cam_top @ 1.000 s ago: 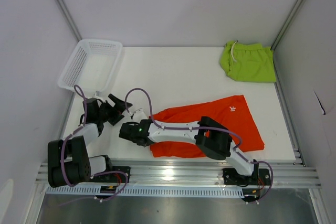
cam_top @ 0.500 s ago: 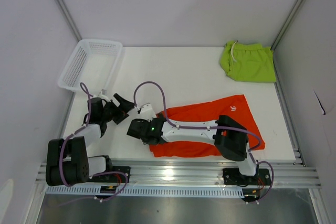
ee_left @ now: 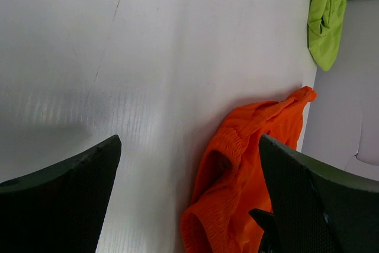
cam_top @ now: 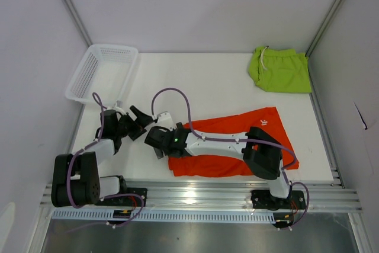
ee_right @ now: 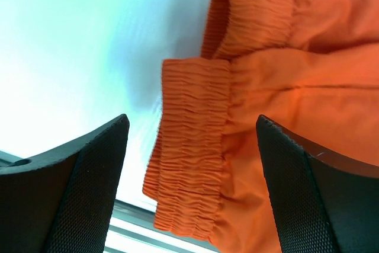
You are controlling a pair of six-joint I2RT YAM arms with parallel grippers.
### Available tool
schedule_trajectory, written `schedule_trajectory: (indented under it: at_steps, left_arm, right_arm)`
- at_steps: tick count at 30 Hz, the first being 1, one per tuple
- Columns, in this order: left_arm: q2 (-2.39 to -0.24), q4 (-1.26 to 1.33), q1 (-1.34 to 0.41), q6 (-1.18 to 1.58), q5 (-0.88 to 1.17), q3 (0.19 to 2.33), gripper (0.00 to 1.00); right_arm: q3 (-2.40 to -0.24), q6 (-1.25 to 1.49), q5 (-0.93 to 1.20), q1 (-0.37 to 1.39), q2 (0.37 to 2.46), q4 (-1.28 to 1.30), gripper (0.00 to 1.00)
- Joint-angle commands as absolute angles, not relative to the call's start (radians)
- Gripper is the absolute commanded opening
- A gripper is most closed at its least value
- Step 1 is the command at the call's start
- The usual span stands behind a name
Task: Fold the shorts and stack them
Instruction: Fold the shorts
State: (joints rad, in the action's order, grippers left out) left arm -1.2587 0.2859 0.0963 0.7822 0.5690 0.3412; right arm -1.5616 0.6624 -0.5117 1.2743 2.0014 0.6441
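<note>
The orange shorts (cam_top: 278,140) lie flat near the table's front edge, elastic waist to the left. My right arm stretches across them. My right gripper (cam_top: 157,143) is open just above the waist end. In the right wrist view the ribbed waistband (ee_right: 195,146) lies on the table between the spread fingers (ee_right: 65,194), untouched by either. To the left of the shorts my left gripper (cam_top: 137,122) is open. Its wrist view shows the orange waist (ee_left: 237,158) ahead and nothing between its fingers (ee_left: 59,205). The lime green shorts (cam_top: 281,70) sit bunched at the far right corner.
A white mesh basket (cam_top: 102,74) stands at the far left corner of the table. The metal rail (cam_top: 201,197) runs along the near edge just below the orange shorts. Grey walls close in on both sides.
My right gripper has opened wide and drifted slightly away from the rail, leaving the orange waistband on the table. The left gripper edged a little toward the shorts, still open.
</note>
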Motion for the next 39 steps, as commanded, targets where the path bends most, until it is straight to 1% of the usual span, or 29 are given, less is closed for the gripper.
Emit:
schedule_trajectory:
  at_steps: [1, 6, 12, 17, 18, 21, 22, 24, 25, 29, 33, 39]
  left_arm:
    - [-1.269, 0.311, 0.091, 0.752, 0.571, 0.376, 0.99]
    - [-1.281, 0.31, 0.091, 0.752, 0.571, 0.38, 0.99]
    - [-1.285, 0.31, 0.091, 0.749, 0.571, 0.382, 0.99]
    - [-1.289, 0.31, 0.091, 0.749, 0.568, 0.382, 0.99]
    - [-1.289, 0.31, 0.091, 0.747, 0.568, 0.382, 0.99]
    - [-1.29, 0.311, 0.091, 0.747, 0.565, 0.382, 0.99]
    - [-1.289, 0.311, 0.091, 0.747, 0.565, 0.382, 0.99]
    - [-1.292, 0.311, 0.091, 0.746, 0.564, 0.38, 0.99]
    - [-1.293, 0.311, 0.091, 0.746, 0.566, 0.382, 0.99]
    - [-1.296, 0.322, 0.091, 0.747, 0.571, 0.377, 0.99]
    - [-1.307, 0.367, 0.083, 0.758, 0.601, 0.373, 0.99]
    - [-1.324, 0.403, 0.025, 0.764, 0.61, 0.394, 0.99]
  right_arm:
    - [-1.581, 0.626, -0.477, 1.259, 2.023, 0.575, 0.89]
    - [-1.617, 0.603, -0.475, 1.25, 2.077, 0.586, 0.87]
    - [-1.621, 0.591, -0.499, 1.247, 2.121, 0.591, 0.82]
    - [-1.646, 0.589, -0.555, 1.25, 2.152, 0.615, 0.8]
    - [-1.651, 0.591, -0.57, 1.252, 2.161, 0.621, 0.79]
    - [-1.66, 0.597, -0.627, 1.264, 2.166, 0.638, 0.68]
    - [-1.655, 0.6, -0.64, 1.267, 2.158, 0.635, 0.63]
    - [-1.632, 0.61, -0.672, 1.272, 2.146, 0.624, 0.58]
    - [-1.62, 0.614, -0.681, 1.273, 2.126, 0.603, 0.52]
    - [-1.553, 0.643, -0.75, 1.281, 2.057, 0.549, 0.46]
    - [-1.487, 0.664, -0.837, 1.289, 1.976, 0.493, 0.46]
    - [-1.375, 0.676, -0.87, 1.289, 1.859, 0.407, 0.46]
